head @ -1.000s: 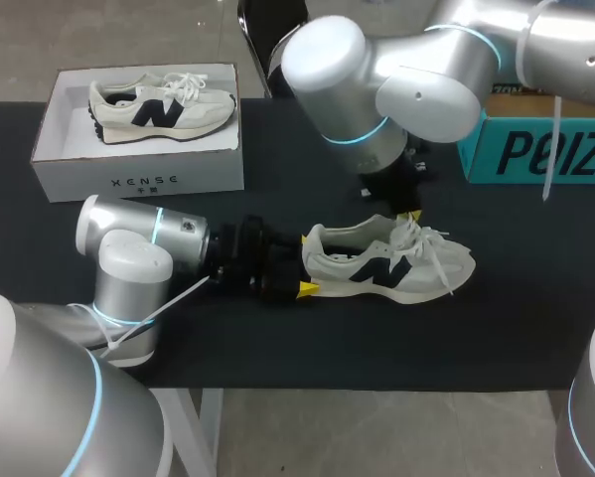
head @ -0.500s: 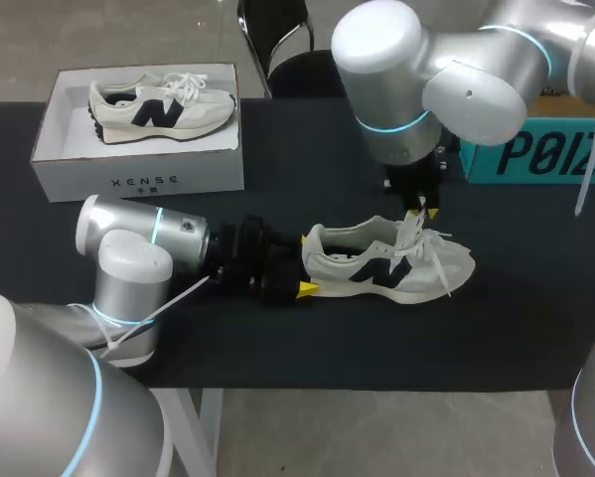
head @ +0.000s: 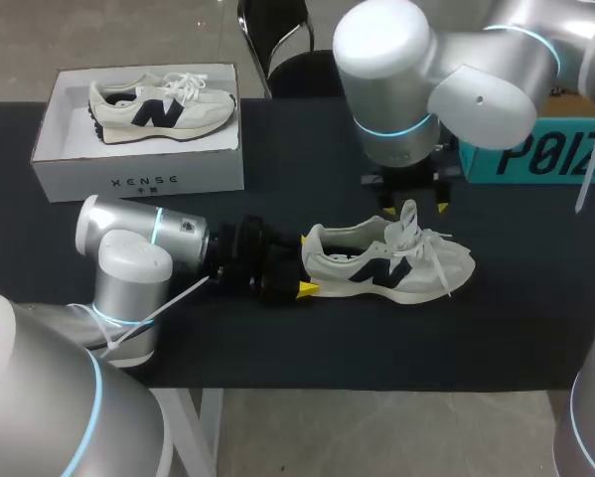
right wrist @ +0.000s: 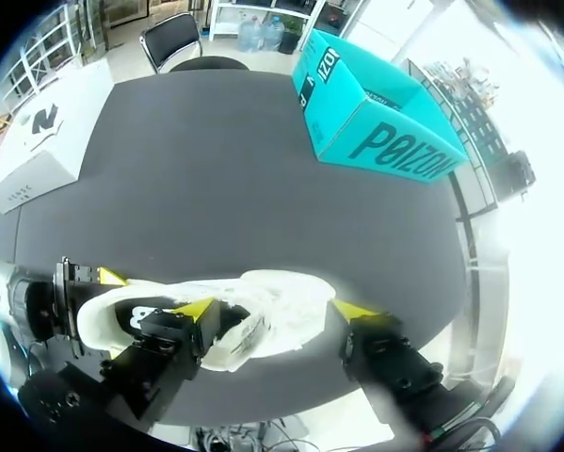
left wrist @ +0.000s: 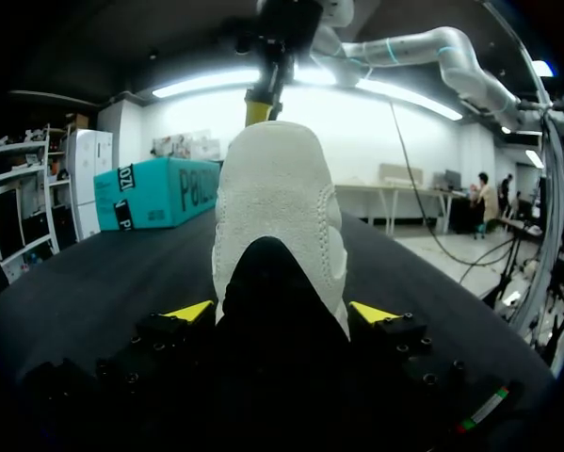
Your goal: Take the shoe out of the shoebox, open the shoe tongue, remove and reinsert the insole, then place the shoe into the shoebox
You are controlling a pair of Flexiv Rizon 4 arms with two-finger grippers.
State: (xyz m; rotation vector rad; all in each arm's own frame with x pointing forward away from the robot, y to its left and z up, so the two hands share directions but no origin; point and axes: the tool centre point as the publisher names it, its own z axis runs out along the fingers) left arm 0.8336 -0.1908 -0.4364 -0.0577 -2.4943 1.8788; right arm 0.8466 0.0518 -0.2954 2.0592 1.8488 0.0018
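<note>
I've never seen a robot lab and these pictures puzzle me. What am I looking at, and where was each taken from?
Two silver robot arms work at a black table. One picture looks down from overhead; the two round ones come from cameras on each arm's wrist. The left arm has its yellow-tipped jaws closed on the heel of a white shoe. The right arm hangs above that shoe's laces, jaws open. A white shoebox holds a second shoe, and a teal box stands at the table's far right.
</note>
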